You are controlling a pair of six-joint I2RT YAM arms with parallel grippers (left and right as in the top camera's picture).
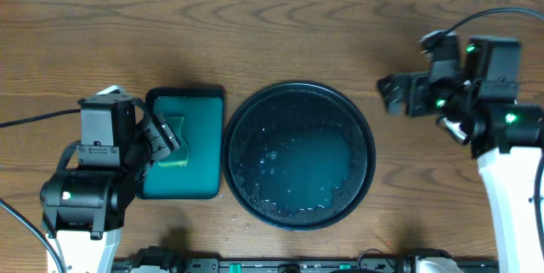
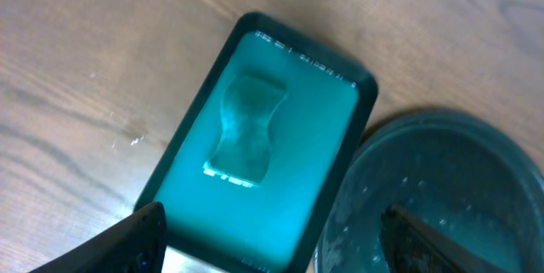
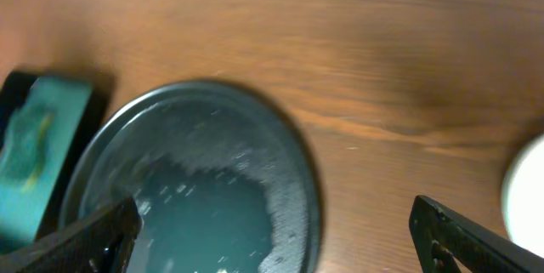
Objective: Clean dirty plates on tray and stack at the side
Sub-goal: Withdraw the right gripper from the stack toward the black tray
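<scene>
White plate [image 3: 529,190] showed only its edge at the right of the right wrist view, on the wooden table [image 1: 280,26] apart from the wet black tray [image 1: 255,111]. Right fingers [image 3: 102,235] stood wide apart, empty; left fingers [image 2: 140,235] likewise, above the teal tray [image 2: 319,145] holding a sponge [image 2: 246,128]

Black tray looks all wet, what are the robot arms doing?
Neither arm holds anything. The left gripper hangs open over the sponge in the green tray. The right gripper is open above the table, right of the black tray, which holds only water, no plates. Something white, maybe a plate, lies further right.
</scene>
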